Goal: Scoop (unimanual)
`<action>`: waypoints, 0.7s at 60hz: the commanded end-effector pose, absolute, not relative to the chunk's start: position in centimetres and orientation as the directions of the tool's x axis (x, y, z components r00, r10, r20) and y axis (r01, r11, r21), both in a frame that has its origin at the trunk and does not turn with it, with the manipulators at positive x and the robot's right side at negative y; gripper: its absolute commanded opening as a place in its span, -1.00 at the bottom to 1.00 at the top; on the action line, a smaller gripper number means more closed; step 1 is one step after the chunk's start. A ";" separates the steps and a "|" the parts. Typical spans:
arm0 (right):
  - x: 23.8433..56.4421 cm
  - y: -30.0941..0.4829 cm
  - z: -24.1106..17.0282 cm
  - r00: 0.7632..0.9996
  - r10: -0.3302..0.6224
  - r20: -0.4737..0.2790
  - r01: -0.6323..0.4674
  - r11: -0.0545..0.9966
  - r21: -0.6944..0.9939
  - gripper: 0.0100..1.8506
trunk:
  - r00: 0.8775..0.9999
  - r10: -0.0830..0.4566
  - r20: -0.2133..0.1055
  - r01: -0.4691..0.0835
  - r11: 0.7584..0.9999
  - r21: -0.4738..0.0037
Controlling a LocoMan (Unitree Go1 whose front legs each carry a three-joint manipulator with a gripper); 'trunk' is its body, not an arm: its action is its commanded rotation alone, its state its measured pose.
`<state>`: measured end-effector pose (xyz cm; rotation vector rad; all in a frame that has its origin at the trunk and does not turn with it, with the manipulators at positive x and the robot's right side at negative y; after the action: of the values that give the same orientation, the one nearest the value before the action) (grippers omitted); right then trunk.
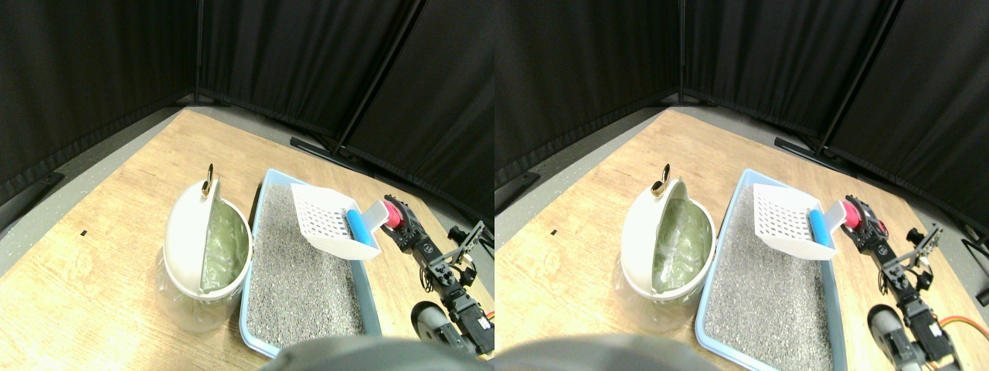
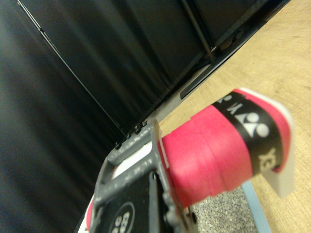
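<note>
You see the blue litter tray (image 1: 369, 297) full of grey litter (image 1: 297, 270) on the wooden floor (image 1: 100, 239), the white bin (image 1: 189, 239) touching its side. Your white slotted scoop (image 1: 328, 220) hangs above the tray's far end, its red-wrapped handle (image 1: 392, 215) clamped in your right gripper (image 1: 402, 226).

A light wooden floor (image 1: 100, 263) carried everything ahead of my pincer (image 1: 396, 219). Just to the left of my pincer a pale blue litter tray (image 1: 369, 297) full of grey granules lay directly on the boards. Further left, touching the tray's far side, stood a white bin (image 1: 185, 239) with its swing lid tilted and a clear liner bunched at its base.
</note>
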<state>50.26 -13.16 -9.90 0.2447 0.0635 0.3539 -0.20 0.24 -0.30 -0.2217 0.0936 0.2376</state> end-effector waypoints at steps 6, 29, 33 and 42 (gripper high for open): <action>50.1 -12.0 -8.9 0.916 0.400 0.024 -0.394 0.886 0.246 -0.95 | 0.956 0.264 -0.130 -0.286 0.936 -0.207; 50.4 -9.7 -9.1 0.862 0.507 0.005 -0.495 0.839 0.225 -0.95 | 0.940 0.311 -0.143 -0.337 0.914 -0.226; 50.4 -9.4 -9.1 0.845 0.535 0.004 -0.522 0.823 0.225 -0.95 | 0.938 0.316 -0.144 -0.342 0.911 -0.230; 50.7 -8.5 -9.1 0.829 0.559 -0.009 -0.545 0.813 0.204 -0.95 | 0.932 0.330 -0.148 -0.357 0.904 -0.236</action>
<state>50.73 -8.75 -9.96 0.1725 0.1209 0.5673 -0.36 0.32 -0.19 -0.2693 0.0859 0.3353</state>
